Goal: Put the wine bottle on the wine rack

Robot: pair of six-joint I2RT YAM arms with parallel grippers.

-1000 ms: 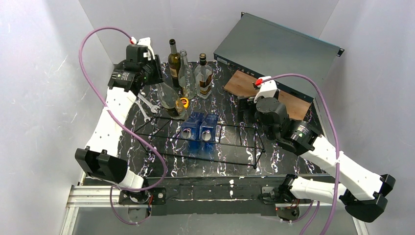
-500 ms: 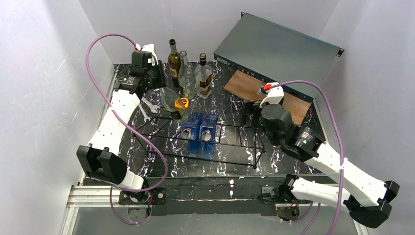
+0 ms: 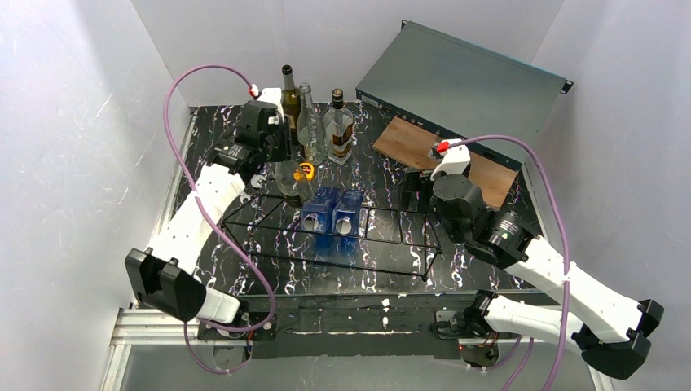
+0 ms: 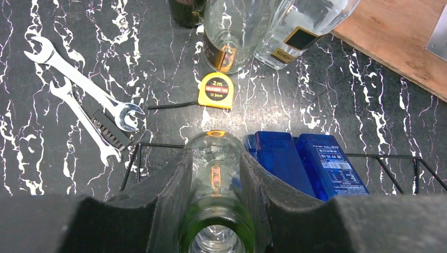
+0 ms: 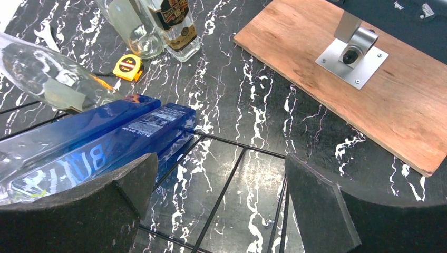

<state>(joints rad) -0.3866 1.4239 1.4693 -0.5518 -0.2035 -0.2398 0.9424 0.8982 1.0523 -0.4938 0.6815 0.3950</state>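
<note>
My left arm has swung in from the table's left edge toward the middle, carrying the clear wine bottle (image 3: 287, 175) away from the wrenches (image 4: 79, 89) to the far left corner of the wine rack (image 5: 223, 191). My left gripper (image 4: 216, 158) is clamped on the bottle's neck, one finger on each side, so the heavier body hangs below and I can steer it by its narrow end. The bottle is off the table and tilted. Its body hangs just beside the two blue bottles (image 5: 105, 137) that already lie side by side in the rack, and it does not yet rest on the wires. I judge the free bay to the left of them is my target, which is why I come in from that side rather than over the three upright bottles (image 3: 307, 114) at the back. The yellow tape measure (image 4: 216, 89) lies on the table just beyond the rack. My right gripper (image 5: 221, 163) waits over the rack's bare right half, fingers spread wide and holding nothing, probably ready to steady the frame or the bottle.
</note>
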